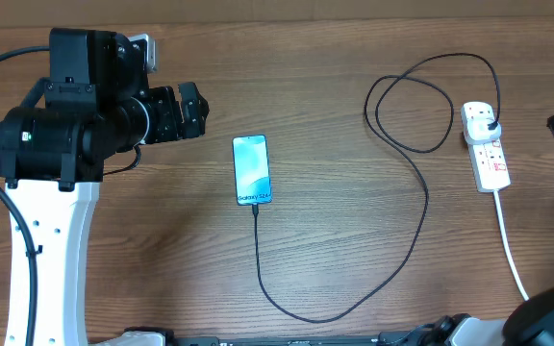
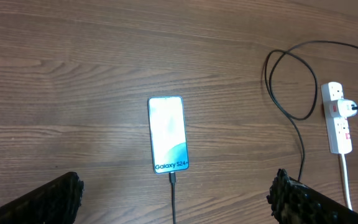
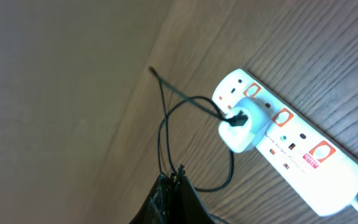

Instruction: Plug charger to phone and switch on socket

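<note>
Right now the phone [image 1: 251, 170] is lying flat on the wooden table [image 1: 162, 250], near the middle, and its blue screen is facing up. The charger [image 1: 256, 240] is touching the bottom edge of the phone with its small tip. From there the thin black cable is running down, curling round to the right and looping up to the socket [image 1: 490, 159]. That white socket is sitting well apart from the phone, over on the right side. The plug [image 3: 244, 127] is sitting in one of its holes, and a thick white cord [image 1: 508, 240] is trailing off its other end.

The left gripper [image 1: 198, 113] is hanging above the table to the left of the phone, holding nothing. Its fingers [image 2: 55, 196] are standing wide apart. The right gripper [image 3: 168, 186] is hovering near the socket, touching nothing, with its fingers pressing together into one dark point.
</note>
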